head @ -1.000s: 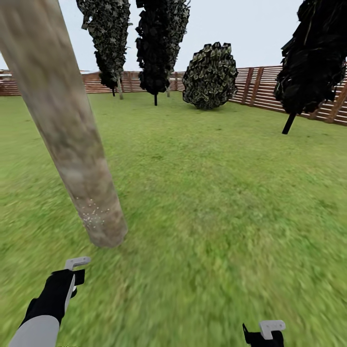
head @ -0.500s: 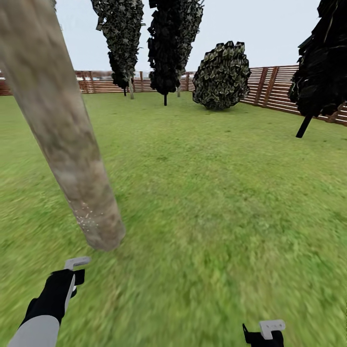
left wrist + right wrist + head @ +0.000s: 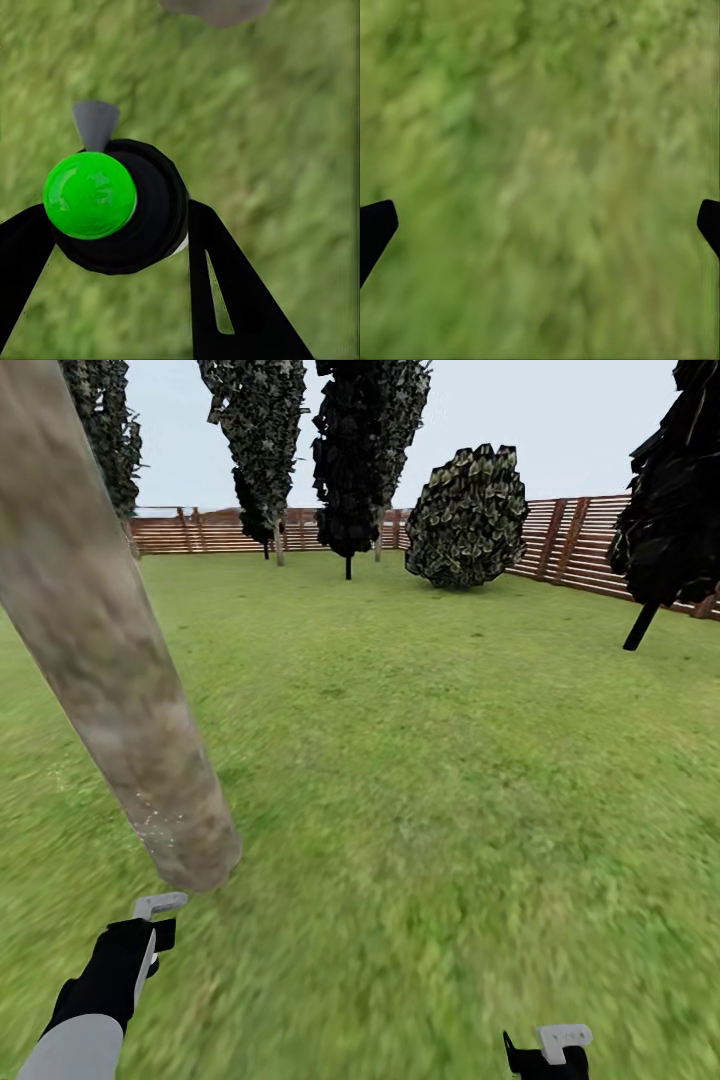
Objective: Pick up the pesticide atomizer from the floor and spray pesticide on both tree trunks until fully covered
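Left wrist view: left gripper (image 3: 112,247) clamps the pesticide atomizer (image 3: 124,206); at top edge, probably the tree trunk (image 3: 216,9). Right gripper (image 3: 540,225) spread wide over lawn (image 3: 540,150).

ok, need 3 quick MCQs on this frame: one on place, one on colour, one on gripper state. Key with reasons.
1. Where do the white pesticide specks sit?
A. low on the near tree trunk
B. on the round bush
C. on the fence

2. What colour is the cap on the atomizer in the left wrist view?
A. red
B. bright green
C. white

3. What state is the right gripper in?
A. shut on the atomizer
B. shut on nothing
C. open over grass

Key: 1 A, the pesticide specks dot the base of the tree trunk. 2 B, the atomizer held in the left gripper carries a green dome. 3 C, the right gripper has its fingertips far apart with only lawn between.
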### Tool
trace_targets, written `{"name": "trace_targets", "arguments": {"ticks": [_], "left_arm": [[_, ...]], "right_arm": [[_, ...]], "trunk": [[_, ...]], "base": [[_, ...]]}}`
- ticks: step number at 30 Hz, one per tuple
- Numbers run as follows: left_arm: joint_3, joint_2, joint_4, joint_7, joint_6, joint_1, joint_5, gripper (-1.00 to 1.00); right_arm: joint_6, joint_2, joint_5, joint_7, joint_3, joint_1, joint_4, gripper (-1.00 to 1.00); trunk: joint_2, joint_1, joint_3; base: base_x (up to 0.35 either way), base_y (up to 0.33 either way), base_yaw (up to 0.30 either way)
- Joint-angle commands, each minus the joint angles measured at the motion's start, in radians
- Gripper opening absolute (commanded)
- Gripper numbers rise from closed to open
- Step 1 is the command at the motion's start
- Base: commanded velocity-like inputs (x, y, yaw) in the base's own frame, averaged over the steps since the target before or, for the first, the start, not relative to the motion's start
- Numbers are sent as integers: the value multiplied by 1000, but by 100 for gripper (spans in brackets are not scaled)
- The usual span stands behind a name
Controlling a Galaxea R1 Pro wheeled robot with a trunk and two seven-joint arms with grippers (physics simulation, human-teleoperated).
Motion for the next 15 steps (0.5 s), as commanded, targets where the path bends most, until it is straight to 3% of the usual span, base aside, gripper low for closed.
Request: {"name": "trace_targets", "arguments": {"ticks": [1,10,15], "left_arm": [[0,0,0,0,0,0,0,-100],[0,0,0,0,0,0,1,-100],[0,0,0,0,0,0,1,-100]], "right_arm": [[0,0,0,0,0,0,0,100],[0,1,1,-1,0,0,0,100],[-1,2,1,-1,0,0,0,100]], "trunk": [[0,0,0],[0,0,0],[0,0,0]], "base": [[166,-244,216],[168,-244,220],[173,-244,20]]}}
